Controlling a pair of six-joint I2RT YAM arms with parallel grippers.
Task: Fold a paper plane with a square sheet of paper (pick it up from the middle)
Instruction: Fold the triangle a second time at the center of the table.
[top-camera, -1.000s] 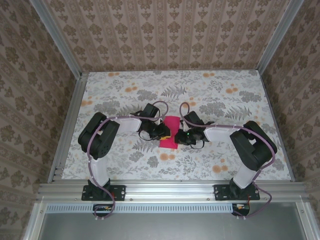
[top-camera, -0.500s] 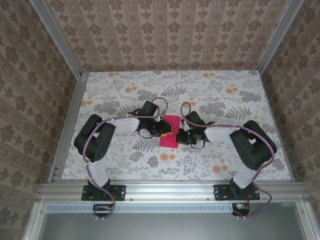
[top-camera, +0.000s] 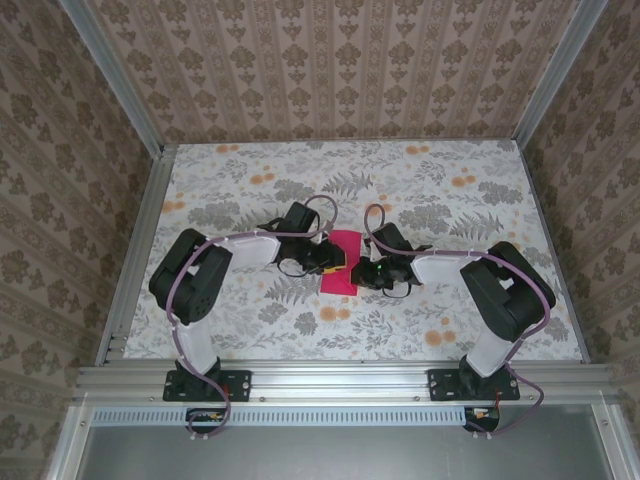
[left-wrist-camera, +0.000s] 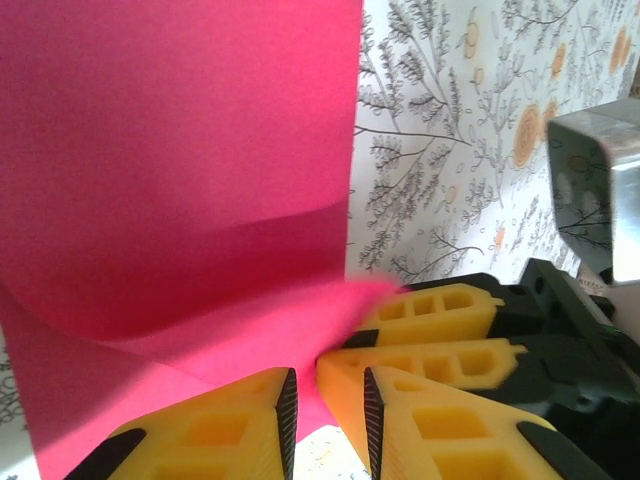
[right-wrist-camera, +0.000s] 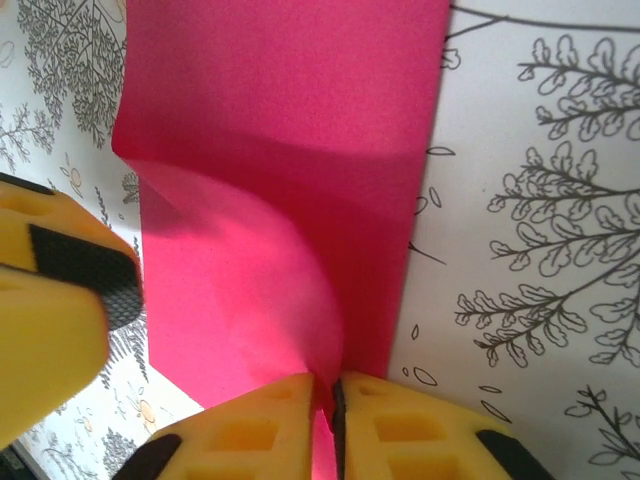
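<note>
The square sheet of paper (top-camera: 340, 281) lies as a narrow magenta-pink strip on the table between the two grippers. In the left wrist view the paper (left-wrist-camera: 180, 150) has an upper layer bowed up off a flat lower layer. My left gripper (top-camera: 333, 262) is at the strip's left edge. Its jaws (left-wrist-camera: 325, 415) stand slightly open, with nothing held in the gap. My right gripper (top-camera: 363, 272) comes in from the right and is shut (right-wrist-camera: 331, 387) on a pinched ridge of the paper (right-wrist-camera: 290, 120). Its yellow fingers (left-wrist-camera: 440, 310) almost touch my left fingers (right-wrist-camera: 50, 320).
The floral-print table (top-camera: 450, 200) stretches out on all sides of the paper. Aluminium rails (top-camera: 340, 378) frame it, and patterned walls stand close at the left, right and back. Both arms bend inward toward the middle, elbows (top-camera: 190, 275) out to the sides.
The left arm's elbow has swung slightly outward and its gripper has risen a little. The right gripper and the paper have stayed almost in place.
</note>
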